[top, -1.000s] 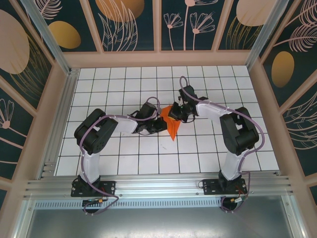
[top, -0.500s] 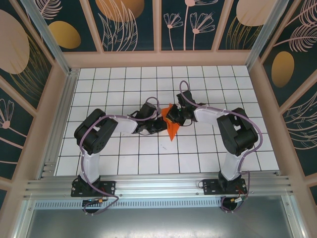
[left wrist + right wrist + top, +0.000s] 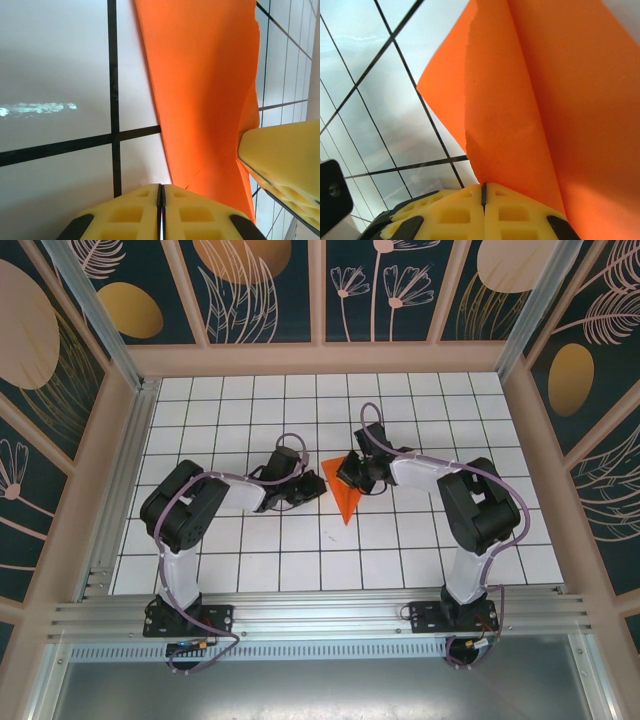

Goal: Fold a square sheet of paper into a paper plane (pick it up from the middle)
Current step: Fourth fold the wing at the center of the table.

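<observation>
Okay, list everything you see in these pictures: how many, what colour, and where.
paper plane: one, bright orange, mid table, tip toward the arm bases.
table: one, white tiles with black grid lines, under everything.
enclosure walls: three sides, dark teal with peach leaf prints, around the table.
rail: one, silver, near edge.
left arm: one, white and black, left of the plane; jaws slightly open, beside it.
right arm: one, white and black, right of the plane; jaws shut on its edge.

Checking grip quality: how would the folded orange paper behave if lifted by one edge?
Likely floppy: the folded orange paper looks thin, its layers splaying beyond the right gripper. Probably light, so a push would slide it. Its slightly ragged edge suggests it tears easily.
</observation>
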